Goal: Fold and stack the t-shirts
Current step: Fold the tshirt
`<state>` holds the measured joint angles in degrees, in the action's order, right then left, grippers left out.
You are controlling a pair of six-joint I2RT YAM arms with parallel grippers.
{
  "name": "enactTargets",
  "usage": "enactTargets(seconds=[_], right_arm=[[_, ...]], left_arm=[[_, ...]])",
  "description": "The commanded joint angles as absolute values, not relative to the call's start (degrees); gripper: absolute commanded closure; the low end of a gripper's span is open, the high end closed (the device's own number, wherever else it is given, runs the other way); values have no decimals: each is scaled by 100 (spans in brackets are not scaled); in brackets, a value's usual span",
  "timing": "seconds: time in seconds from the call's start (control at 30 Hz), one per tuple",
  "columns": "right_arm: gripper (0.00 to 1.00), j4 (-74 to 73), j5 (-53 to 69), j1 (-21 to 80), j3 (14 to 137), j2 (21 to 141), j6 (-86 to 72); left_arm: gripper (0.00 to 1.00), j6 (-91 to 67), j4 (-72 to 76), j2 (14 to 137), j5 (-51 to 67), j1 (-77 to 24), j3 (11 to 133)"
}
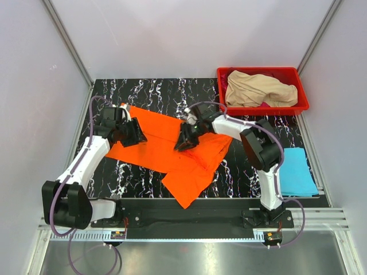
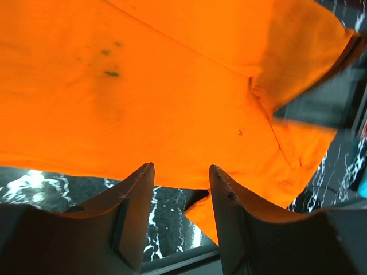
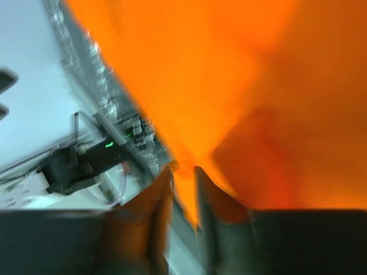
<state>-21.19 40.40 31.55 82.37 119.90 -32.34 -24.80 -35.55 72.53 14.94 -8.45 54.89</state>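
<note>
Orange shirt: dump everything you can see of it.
The orange shirt is plain bright cloth with a few small dark spots, lying partly folded and skewed on the black marbled table, one corner reaching toward the near edge. The right claw is opening just above mid-shirt; the left claw hovers open at its left edge.

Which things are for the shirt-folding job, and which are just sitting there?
For the job:
orange t-shirt
light blue t-shirt
beige t-shirt, lying in the bin

Just sitting there:
red bin
black marbled table
</note>
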Motion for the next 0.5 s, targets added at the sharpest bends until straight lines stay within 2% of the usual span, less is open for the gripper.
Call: enactTargets(seconds=[0.0,0.03,0.13,0.23,0.37,0.47], right_arm=[[58,-1720,4853,3726,8279,11479,-3957],[52,-1992,4695,3613,8123,11148,-3825],[50,-1686,4537,3166,7263,10331,-3825],[50,-2729,3492,2840,7347,10082,-2974],[47,-3453,1886,2321,7506,10099,-2891],[38,-3674,1014,2224,7558,10064,-3006]], left_arm=[[50,-2364,-3595,7040,1257,-625,5572],[50,-2338,-3612,7066,1266,-546,5572],[50,-2312,-3578,7137,1300,-527,5616],[51,-2390,-3384,7268,1397,-527,5651],[51,-2356,-3094,7803,1363,-510,5992],[45,-2040,-3102,8523,925,-466,6693]])
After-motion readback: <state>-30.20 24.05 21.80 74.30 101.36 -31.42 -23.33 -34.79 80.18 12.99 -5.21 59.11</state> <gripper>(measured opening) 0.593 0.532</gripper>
